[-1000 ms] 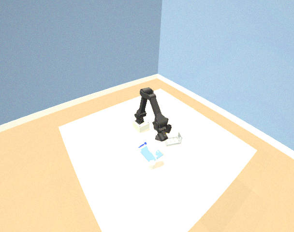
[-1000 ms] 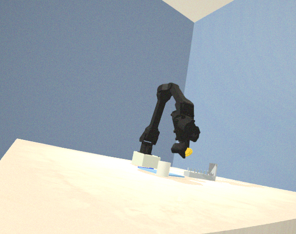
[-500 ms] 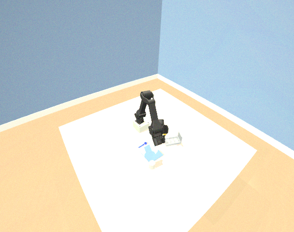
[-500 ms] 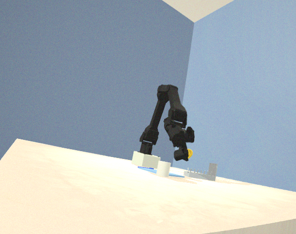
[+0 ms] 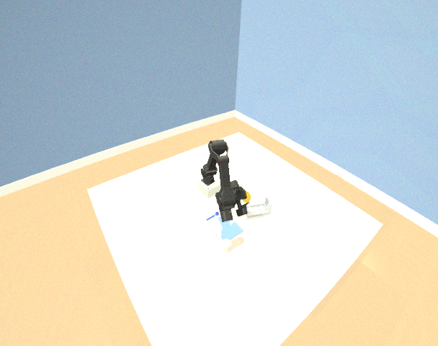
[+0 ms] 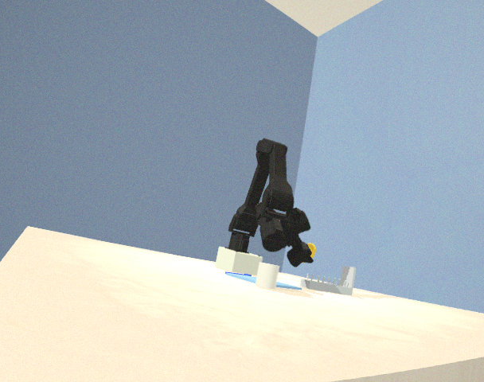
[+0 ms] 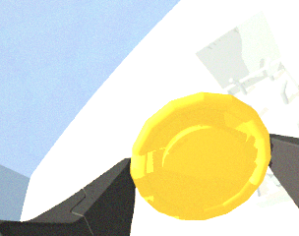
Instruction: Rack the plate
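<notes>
The round yellow plate (image 5: 246, 197) (image 6: 312, 250) (image 7: 201, 157) is off the table, held by opposite edges in my gripper (image 7: 201, 153), which is shut on it. In the exterior view the plate shows as a narrow, nearly upright shape, partly hidden by a finger. The grey-white dish rack (image 5: 258, 214) (image 6: 329, 286) (image 7: 264, 43) stands on the table, with rows of short pegs and a tall panel at one end. The plate is above the rack's level and to its arm side, apart from it. In the wrist view the plate covers part of the rack.
A light blue flat cloth or mat (image 5: 232, 231) (image 6: 289, 286) lies in front of the arm's base (image 5: 209, 189) (image 6: 238, 261). A white cup (image 5: 226, 246) (image 6: 267, 276) stands by its near edge. A thin dark blue utensil (image 5: 211, 216) (image 6: 238, 274) lies at its far side.
</notes>
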Available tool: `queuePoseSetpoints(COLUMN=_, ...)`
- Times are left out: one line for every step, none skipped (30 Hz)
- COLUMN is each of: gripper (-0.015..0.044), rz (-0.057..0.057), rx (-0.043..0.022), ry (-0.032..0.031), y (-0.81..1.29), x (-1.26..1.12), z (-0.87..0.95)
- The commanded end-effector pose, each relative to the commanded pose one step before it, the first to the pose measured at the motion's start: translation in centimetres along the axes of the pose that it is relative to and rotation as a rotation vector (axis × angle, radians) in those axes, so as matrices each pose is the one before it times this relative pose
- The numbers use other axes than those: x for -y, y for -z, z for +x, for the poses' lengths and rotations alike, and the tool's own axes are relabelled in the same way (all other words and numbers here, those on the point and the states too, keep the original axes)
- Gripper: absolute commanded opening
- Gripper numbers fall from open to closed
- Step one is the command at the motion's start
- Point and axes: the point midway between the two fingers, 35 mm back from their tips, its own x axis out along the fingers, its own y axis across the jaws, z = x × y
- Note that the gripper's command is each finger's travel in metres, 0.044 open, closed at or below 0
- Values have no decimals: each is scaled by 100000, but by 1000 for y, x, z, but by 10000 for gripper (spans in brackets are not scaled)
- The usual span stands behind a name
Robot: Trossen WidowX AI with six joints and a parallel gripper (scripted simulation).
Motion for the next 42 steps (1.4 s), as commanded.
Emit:
queuePoseSetpoints(gripper=0, rz=-7522, rx=8022, ry=1498, y=118, x=170, z=-114)
queuePoseSetpoints(gripper=0, rz=-1931, rx=1734, ry=533, y=6, x=67, z=-46)
queuePoseSetpoints(gripper=0, rz=-1933, rx=1718, ry=595, y=7, x=68, z=-50)
queuePoseSetpoints(gripper=0, rz=-1935, rx=1700, ry=657, y=7, x=70, z=-54)
queuePoseSetpoints(gripper=0, rz=-1937, rx=1679, ry=719, y=8, x=72, z=-57)
queuePoseSetpoints(gripper=0, rz=-1939, rx=1657, ry=780, y=8, x=73, z=-61)
queuePoseSetpoints(gripper=0, rz=-1942, rx=1632, ry=840, y=9, x=75, z=-64)
queuePoseSetpoints(gripper=0, rz=-1945, rx=1606, ry=899, y=10, x=77, z=-67)
queuePoseSetpoints(gripper=0, rz=-1947, rx=1577, ry=957, y=11, x=78, z=-71)
queuePoseSetpoints(gripper=0, rz=-1948, rx=1545, ry=1013, y=12, x=80, z=-74)
queuePoseSetpoints(gripper=0, rz=-1953, rx=1514, ry=1070, y=13, x=82, z=-77)
queuePoseSetpoints(gripper=0, rz=-1957, rx=1479, ry=1125, y=14, x=84, z=-80)
queuePoseSetpoints(gripper=0, rz=-1960, rx=1443, ry=1179, y=15, x=86, z=-84)
queuePoseSetpoints(gripper=0, rz=-1963, rx=1405, ry=1231, y=16, x=87, z=-87)
queuePoseSetpoints(gripper=0, rz=-1967, rx=1365, ry=1283, y=17, x=89, z=-90)
queuePoseSetpoints(gripper=0, rz=-1970, rx=1323, ry=1332, y=19, x=91, z=-93)
queuePoseSetpoints(gripper=0, rz=-1974, rx=1279, ry=1381, y=20, x=93, z=-96)
queuePoseSetpoints(gripper=0, rz=-1978, rx=1234, ry=1428, y=22, x=95, z=-99)
queuePoseSetpoints(gripper=0, rz=-1982, rx=1187, ry=1473, y=23, x=97, z=-102)
queuePoseSetpoints(gripper=0, rz=-1984, rx=1138, ry=1515, y=25, x=98, z=-104)
queuePoseSetpoints(gripper=0, rz=-1991, rx=1089, ry=1559, y=27, x=100, z=-107)
queuePoseSetpoints(gripper=0, rz=-1995, rx=1038, ry=1599, y=29, x=102, z=-110)
queuePoseSetpoints(gripper=0, rz=-1997, rx=984, ry=1636, y=31, x=104, z=-113)
queuePoseSetpoints(gripper=0, rz=-1625, rx=760, ry=1355, y=27, x=86, z=-93)
queuePoseSetpoints(gripper=0, rz=-977, rx=439, ry=824, y=17, x=52, z=-57)
queuePoseSetpoints(gripper=0, rz=-326, rx=143, ry=277, y=6, x=17, z=-19)
queuePoseSetpoints(gripper=0, rz=0, rx=0, ry=0, y=0, x=0, z=0)
queuePoseSetpoints(gripper=0, rz=0, rx=0, ry=0, y=0, x=0, z=0)
queuePoseSetpoints(gripper=0, rz=0, rx=0, ry=0, y=0, x=0, z=0)
queuePoseSetpoints(gripper=0, rz=0, rx=0, ry=0, y=0, x=0, z=0)
queuePoseSetpoints(gripper=0, rz=0, rx=0, ry=0, y=0, x=0, z=0)
queuePoseSetpoints(gripper=0, rz=0, rx=0, ry=0, y=0, x=0, z=0)
queuePoseSetpoints(gripper=0, rz=0, rx=0, ry=0, y=0, x=0, z=0)
queuePoseSetpoints(gripper=0, rz=0, rx=0, ry=0, y=0, x=0, z=0)
queuePoseSetpoints(gripper=0, rz=0, rx=0, ry=0, y=0, x=0, z=0)
queuePoseSetpoints(gripper=0, rz=4, rx=-18, ry=-5, y=27, x=-6, z=10)
queuePoseSetpoints(gripper=0, rz=13, rx=-53, ry=-15, y=80, x=-16, z=31)
queuePoseSetpoints(gripper=0, rz=21, rx=-84, ry=-23, y=131, x=-26, z=51)
queuePoseSetpoints(gripper=0, rz=25, rx=-97, ry=-27, y=156, x=-28, z=62)
queuePoseSetpoints(gripper=0, rz=25, rx=-91, ry=-25, y=152, x=-25, z=62)
queuePoseSetpoints(gripper=0, rz=24, rx=-84, ry=-24, y=148, x=-22, z=61)
queuePoseSetpoints(gripper=0, rz=24, rx=-78, ry=-22, y=144, x=-19, z=61)
